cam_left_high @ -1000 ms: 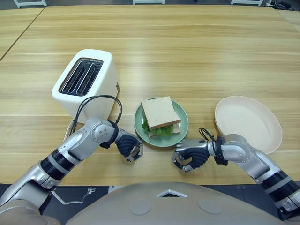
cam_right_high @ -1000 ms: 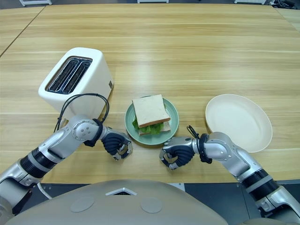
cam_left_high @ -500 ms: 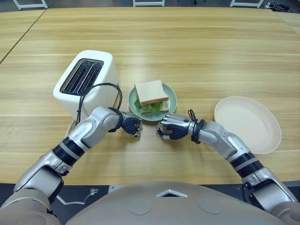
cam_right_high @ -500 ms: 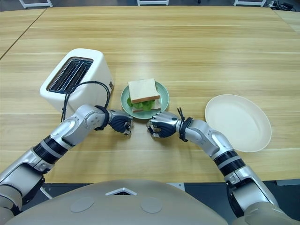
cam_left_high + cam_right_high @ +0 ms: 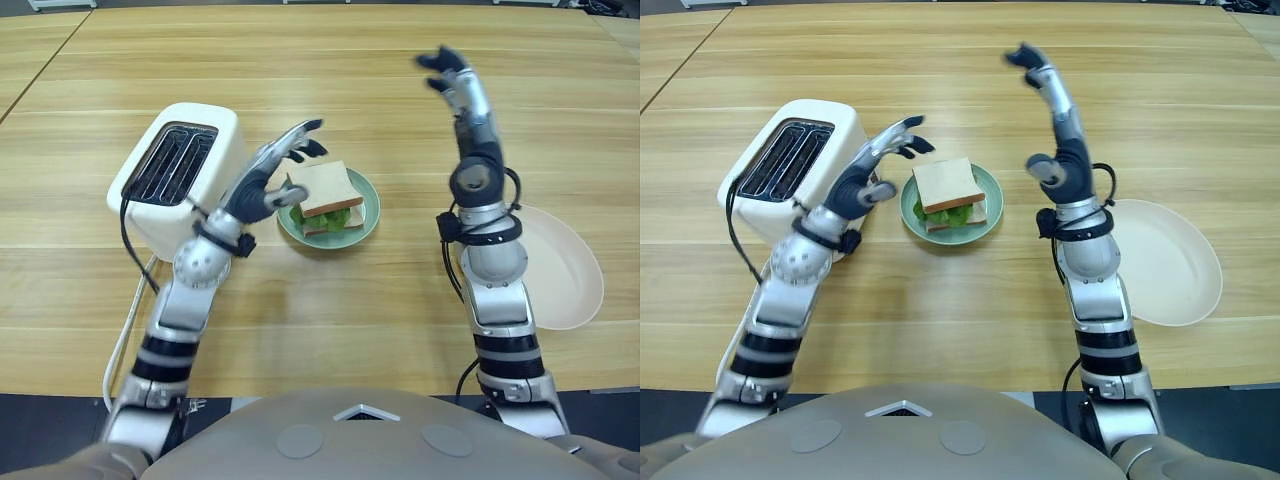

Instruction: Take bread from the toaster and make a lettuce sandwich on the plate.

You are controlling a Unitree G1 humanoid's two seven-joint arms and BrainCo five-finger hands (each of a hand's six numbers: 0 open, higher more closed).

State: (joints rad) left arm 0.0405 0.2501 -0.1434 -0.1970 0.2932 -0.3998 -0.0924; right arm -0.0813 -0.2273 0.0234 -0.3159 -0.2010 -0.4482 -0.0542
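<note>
A sandwich (image 5: pixel 326 192) of two bread slices with green lettuce between them lies on the small green plate (image 5: pixel 366 222) at the table's middle. The white toaster (image 5: pixel 170 183) stands to its left, both slots showing dark and without bread. My left hand (image 5: pixel 278 170) is raised between toaster and plate, fingers spread and holding nothing, above the sandwich's left edge. My right hand (image 5: pixel 459 95) is lifted high to the right of the plate, fingers extended, also holding nothing.
A larger cream plate (image 5: pixel 570 275) sits at the right, partly behind my right forearm. The toaster's white cable (image 5: pixel 131 255) runs down toward the table's front edge. Bare wooden tabletop (image 5: pixel 330 80) stretches beyond the plate.
Both hands have risen from the table in front of the plate and uncurled from fists to spread fingers. The forearms now stand upright. The view is nearly unchanged.
</note>
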